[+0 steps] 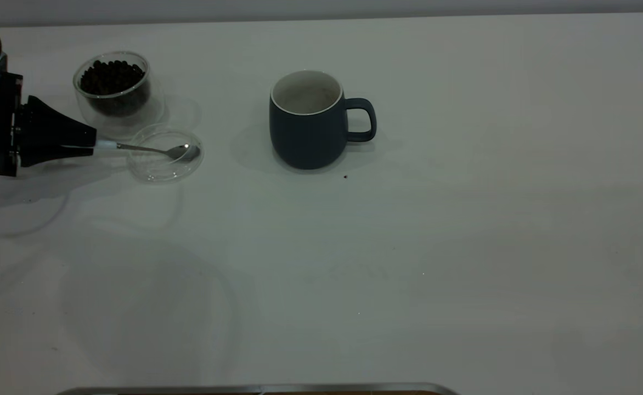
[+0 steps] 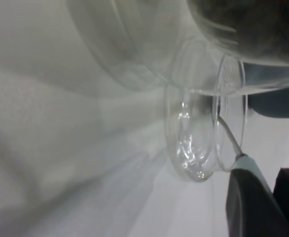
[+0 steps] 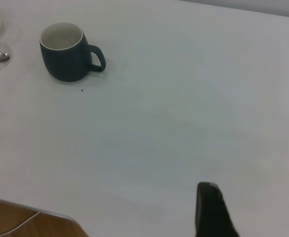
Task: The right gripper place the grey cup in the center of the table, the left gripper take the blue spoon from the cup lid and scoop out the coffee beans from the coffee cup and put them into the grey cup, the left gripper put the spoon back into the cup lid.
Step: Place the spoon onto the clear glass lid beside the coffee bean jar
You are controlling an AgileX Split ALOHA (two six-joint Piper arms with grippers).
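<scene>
The grey cup (image 1: 308, 134) stands upright near the table's middle, handle toward the right; the right wrist view shows this grey cup (image 3: 65, 61) far off. At the far left, a glass coffee cup (image 1: 114, 88) holds coffee beans. In front of it lies the clear cup lid (image 1: 151, 170). The spoon (image 1: 157, 150) rests with its bowl in the lid. My left gripper (image 1: 92, 144) is opening around its pale blue handle. In the left wrist view the gripper (image 2: 263, 173) is letting go of the spoon (image 2: 229, 134) in the lid (image 2: 194, 148). My right gripper (image 3: 255, 202) is open and holds nothing, above bare table.
One stray bean (image 1: 345, 176) lies just in front of the grey cup. The table's front edge (image 1: 255, 388) runs along the near side. White tabletop stretches to the right of and in front of the cup.
</scene>
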